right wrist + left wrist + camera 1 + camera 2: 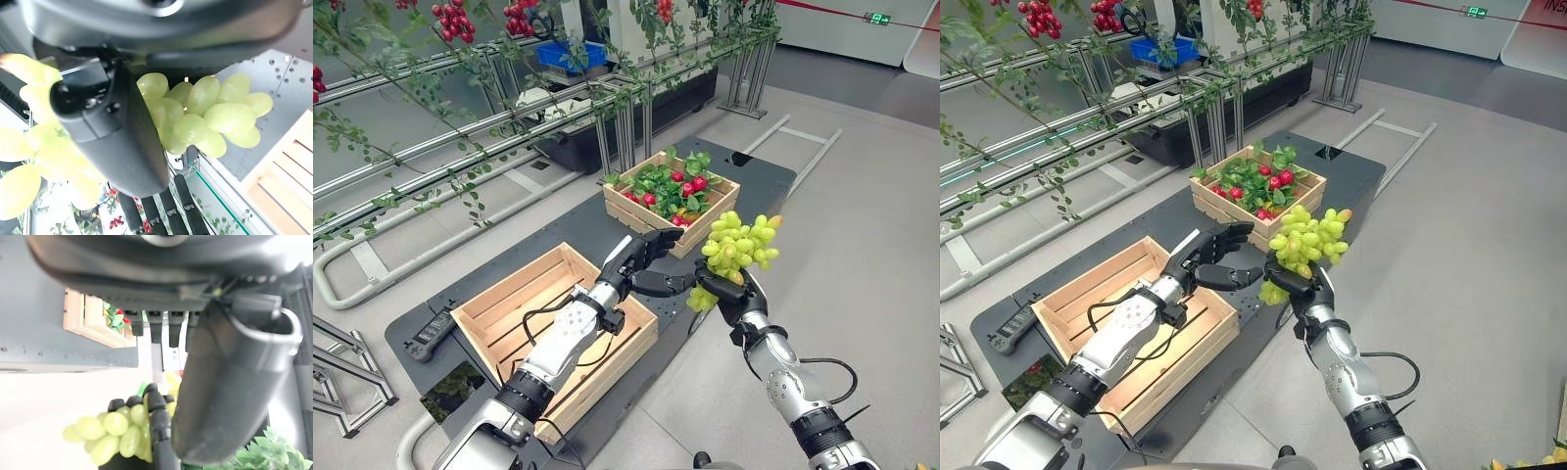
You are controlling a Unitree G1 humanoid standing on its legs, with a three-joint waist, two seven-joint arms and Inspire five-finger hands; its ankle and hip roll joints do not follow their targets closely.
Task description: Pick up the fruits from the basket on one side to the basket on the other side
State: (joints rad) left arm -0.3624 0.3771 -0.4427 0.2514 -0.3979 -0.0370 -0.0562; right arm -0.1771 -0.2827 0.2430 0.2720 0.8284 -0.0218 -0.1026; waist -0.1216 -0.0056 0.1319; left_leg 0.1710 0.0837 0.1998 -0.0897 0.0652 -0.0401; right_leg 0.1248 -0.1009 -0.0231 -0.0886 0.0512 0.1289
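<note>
The right robot hand (pixel 732 294) has its fingers curled round the stem end of a loose bunch of pale green grapes (pixel 736 242), held in the air just off the right edge of the dark grey platform surface (pixel 578 230), between the far slatted wooden crate filled with red fruits and green leaves (pixel 672 200) and the near empty slatted wooden crate (pixel 553 318); the left robot hand (pixel 639 257) hovers just beside it with fingers straight and thumb spread, holding nothing, having just let go of the bunch to the right hand; the chief risk, as I judge it, is at such a handover: the grapes hang out over bare floor rather than the surface, so a slip or an early release would drop them off the platform, and single grapes may shear off a bunch gripped at one end; the left hand's thumb could also knock the cluster sideways; there is open room above the empty crate and between the two crates, but the crate's near-right rim lies under the left forearm, so a low carry may snag it; a black handheld remote-like device (pixel 431 335) lies well apart at the platform's left edge.
</note>
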